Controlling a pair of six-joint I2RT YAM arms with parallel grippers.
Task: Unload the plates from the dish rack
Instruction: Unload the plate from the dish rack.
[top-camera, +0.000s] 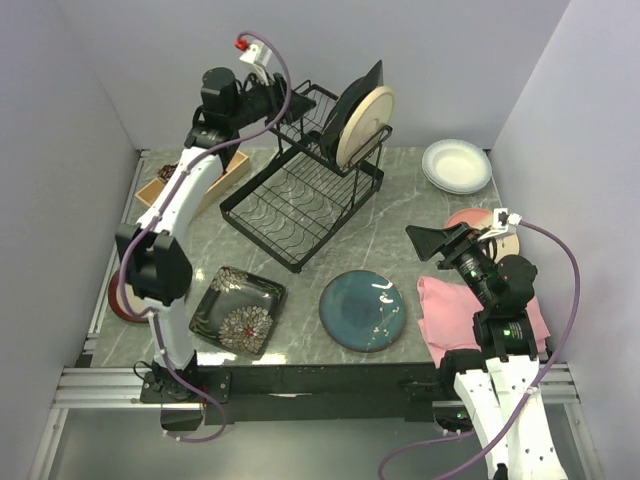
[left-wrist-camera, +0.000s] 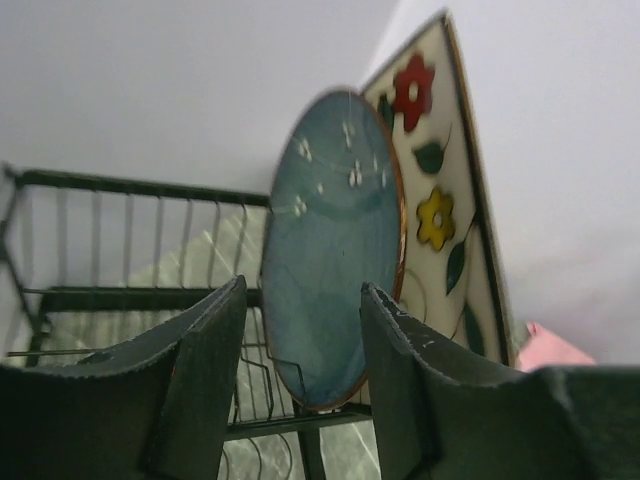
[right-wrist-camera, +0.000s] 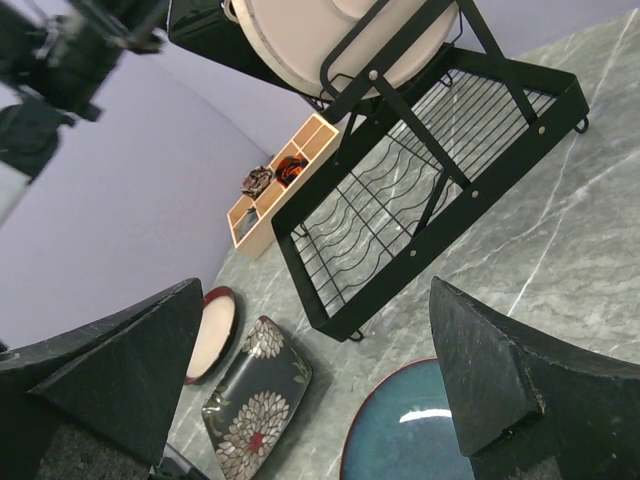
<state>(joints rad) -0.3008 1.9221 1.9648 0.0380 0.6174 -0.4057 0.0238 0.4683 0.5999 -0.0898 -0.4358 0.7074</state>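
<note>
- Left gripper (left-wrist-camera: 303, 290) reaches into the upper frame of the dish rack (top-camera: 300, 200). Its jaws stand part open, still short of the round teal plate (left-wrist-camera: 330, 250), and no pinch shows.
- Close behind that plate leans the cream flowered plate (left-wrist-camera: 440, 200). Both stand upright in the slots at the far middle.
- A third plate, round and cream, also stands in the rack.
- Already out on the table:
  - black flowered plate (top-camera: 238, 310), near left
  - second teal plate (top-camera: 363, 311), near middle
  - white plates (top-camera: 457, 165), far right
  - brown-rimmed plate (top-camera: 120, 295), left edge
  - more plates on the right, partly hidden
- Right gripper (right-wrist-camera: 315, 288) hangs wide open and holds nothing, near right by the pink cloth (top-camera: 450, 315).
- Judging by this, most of the unloading is done and at least three lifts remain.
</note>
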